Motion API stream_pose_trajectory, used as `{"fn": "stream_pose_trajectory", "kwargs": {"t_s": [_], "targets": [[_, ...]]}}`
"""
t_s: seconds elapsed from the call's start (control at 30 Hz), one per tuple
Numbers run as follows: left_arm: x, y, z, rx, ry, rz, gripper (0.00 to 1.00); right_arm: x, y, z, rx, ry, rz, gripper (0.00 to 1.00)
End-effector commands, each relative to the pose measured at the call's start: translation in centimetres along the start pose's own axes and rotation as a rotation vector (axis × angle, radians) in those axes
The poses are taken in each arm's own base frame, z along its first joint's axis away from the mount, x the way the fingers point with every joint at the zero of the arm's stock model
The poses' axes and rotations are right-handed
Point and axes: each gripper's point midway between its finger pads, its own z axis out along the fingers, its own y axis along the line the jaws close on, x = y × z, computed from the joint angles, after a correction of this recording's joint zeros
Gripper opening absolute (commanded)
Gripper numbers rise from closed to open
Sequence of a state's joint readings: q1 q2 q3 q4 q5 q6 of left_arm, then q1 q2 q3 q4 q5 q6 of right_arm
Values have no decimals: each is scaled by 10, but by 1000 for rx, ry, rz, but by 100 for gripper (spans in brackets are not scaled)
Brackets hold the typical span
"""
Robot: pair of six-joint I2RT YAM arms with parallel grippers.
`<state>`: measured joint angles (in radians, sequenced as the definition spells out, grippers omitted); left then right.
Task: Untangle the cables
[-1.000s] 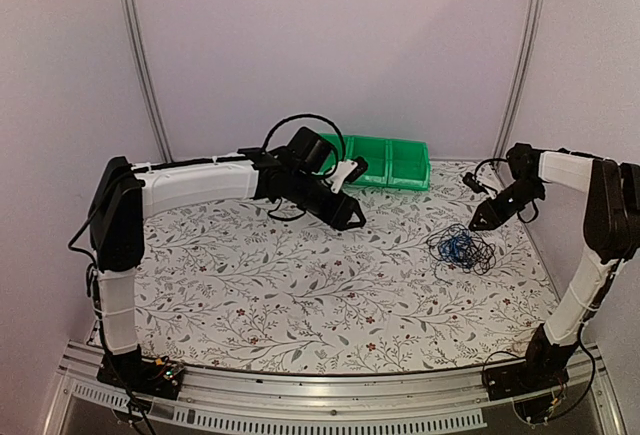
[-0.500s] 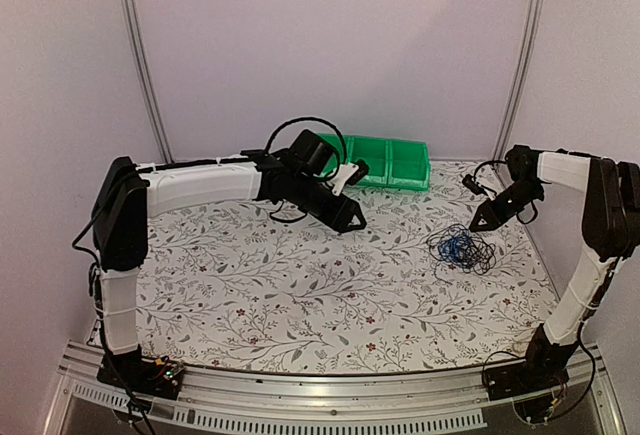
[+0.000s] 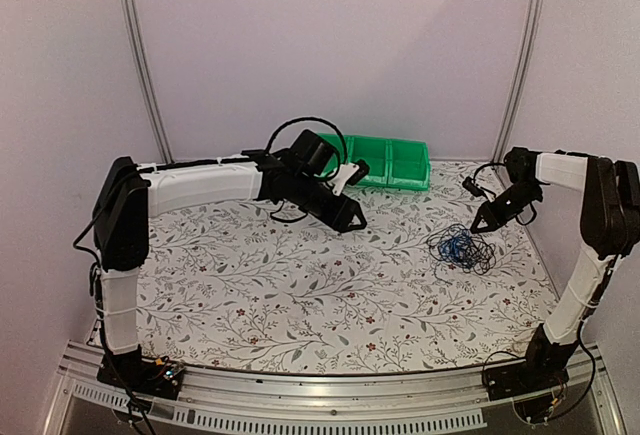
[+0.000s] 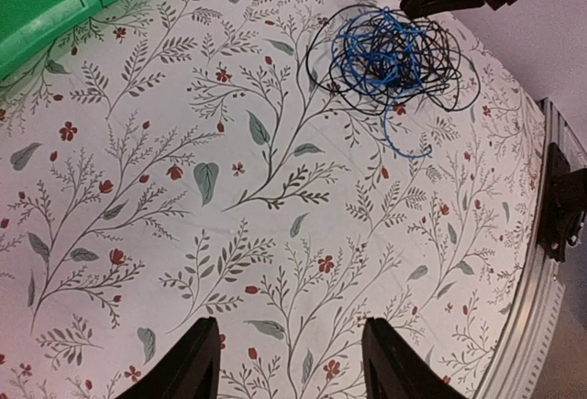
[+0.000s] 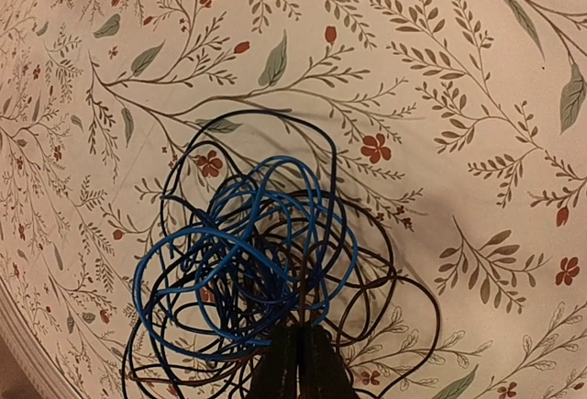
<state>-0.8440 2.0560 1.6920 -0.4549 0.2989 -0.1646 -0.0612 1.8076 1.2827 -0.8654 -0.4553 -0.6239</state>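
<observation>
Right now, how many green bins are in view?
3, side by side at the table's far edge: the right bin in full view, the other two partly behind the left arm. More could be hidden behind that arm.

You're in a robotics lab cell, not a home. Plain lilac walls (image 3: 330,45) box in the floral-printed desk (image 3: 280,295), and aluminium posts (image 3: 140,55) run up the back corners. A slotted aluminium rail (image 3: 330,395) along the near edge carries the bolted left arm (image 3: 200,183) and right arm (image 3: 598,225). Green bins (image 3: 385,162) sit at the back.
</observation>
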Motion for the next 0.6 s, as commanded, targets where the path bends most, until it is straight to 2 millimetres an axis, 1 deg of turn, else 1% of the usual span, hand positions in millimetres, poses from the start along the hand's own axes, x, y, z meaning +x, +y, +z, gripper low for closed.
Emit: {"fn": "stream_pose_trajectory", "kwargs": {"t_s": [0.0, 0.03, 0.1, 0.17, 0.23, 0.27, 0.3, 0.33, 0.4, 0.47, 0.57], "targets": [[-8, -5, 1, 6, -14, 24, 56, 1, -1, 2, -4, 5, 19, 2], [-8, -5, 1, 6, -15, 25, 56, -2, 0, -1, -7, -1, 19, 0], [-10, -5, -1, 1, -20, 28, 56, -10, 6, -13, -18, -22, 13, 0], [-16, -4, -5, -15, -36, 32, 55, -26, 20, -35, -45, -65, -12, 0], [-28, -4, -11, -33, -70, 41, 55, -45, 41, -59, -70, -118, -76, 0], [-37, -4, -15, -41, -100, 50, 56, -53, 54, -73, -75, -149, -114, 0], [-47, -4, -19, -50, -131, 60, 55, -58, 64, -82, -85, -164, -145, 0], [-57, -5, -24, -58, -166, 72, 56, -64, 84, -91, -104, -176, -189, 0], [-86, -10, -39, -63, -262, 97, 56, -69, 114, -106, -129, -185, -271, 0], [-117, -23, -56, -43, -373, 132, 57, -71, 137, -118, -147, -193, -330, 0], [-153, -47, -76, -1, -515, 203, 60, -78, 166, -141, -168, -235, -400, 0]]}}
